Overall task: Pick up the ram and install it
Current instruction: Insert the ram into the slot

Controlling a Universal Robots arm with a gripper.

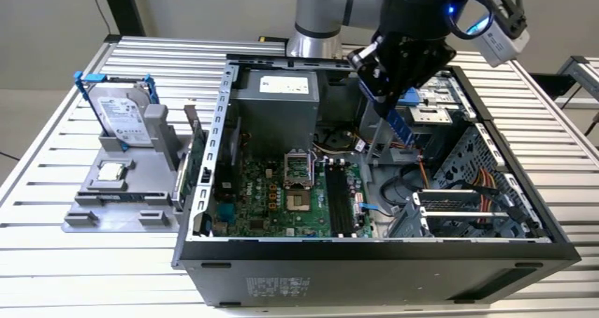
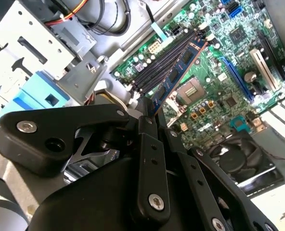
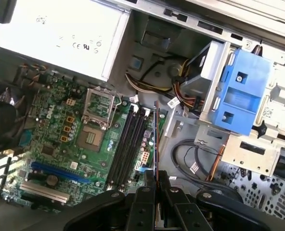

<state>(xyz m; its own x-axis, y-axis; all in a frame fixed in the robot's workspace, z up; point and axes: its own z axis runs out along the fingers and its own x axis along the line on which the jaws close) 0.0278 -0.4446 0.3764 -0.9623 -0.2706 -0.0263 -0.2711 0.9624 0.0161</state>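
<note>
Exterior view: off the arm, high, looking down on the claw, the open case and the counter.
Both wrist views: close behind the claw, facing down past it.
Shared: the ram pinched in the claw, and the motherboard below it.

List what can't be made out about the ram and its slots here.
- Ram: its gripped end is hidden inside the tool in both wrist views.
- Ram's chips: not visible in the first wrist view, which sees the stick edge-on.
- Memory slots: the latch positions are too small to see in the exterior view.
- Gap between ram and slots: no view settles it.
</note>
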